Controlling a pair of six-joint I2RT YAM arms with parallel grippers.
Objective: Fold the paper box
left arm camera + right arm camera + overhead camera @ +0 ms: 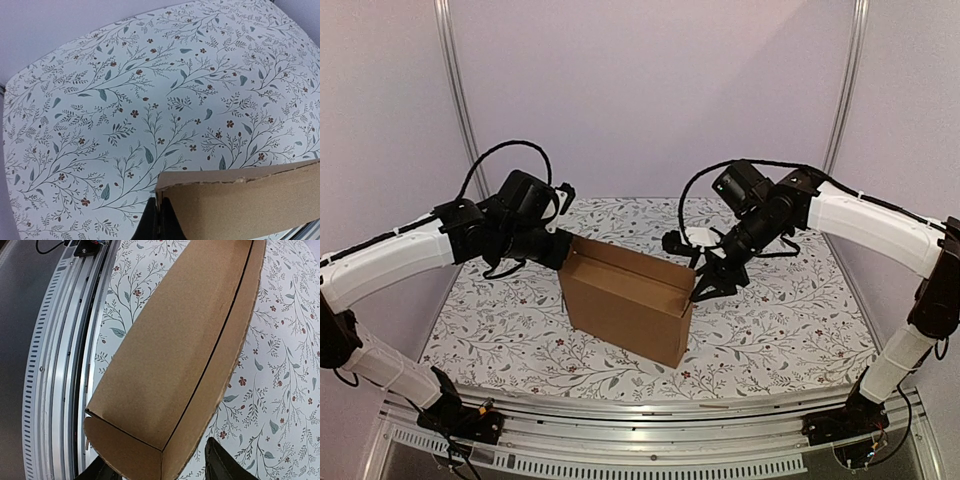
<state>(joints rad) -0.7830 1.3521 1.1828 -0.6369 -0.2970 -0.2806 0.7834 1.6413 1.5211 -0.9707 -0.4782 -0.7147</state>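
Item one, nearest me: a ribbed aluminium rail (650,420) running along the table's near edge, with the left arm's black base (460,415) and the right arm's black base (845,425) bolted at its two ends. Item two: a white tablecloth printed with grey-green sprigs and small red flowers (770,330), covering the whole tabletop. Item three, at mid-table: the paper box (625,300), plain brown corrugated cardboard, unmarked, standing on the cloth as a tall narrow sleeve with its top open. It sits at a slant, its right end nearer to me than its left. Item four: the right gripper (708,283), black, reaching down to the box's upper right corner. In my right wrist view its fingers (222,462) stand apart, one on each side of the box's end corner; I cannot tell whether they press on the cardboard or merely straddle it. Item five: the left gripper (558,250), black, at the box's farther left end. My left wrist view shows it clamped tight on the torn-looking cardboard edge, which runs straight into the jaws. Item six, farthest: a pale lilac back wall (650,100) framed by two slim metal posts (455,90).
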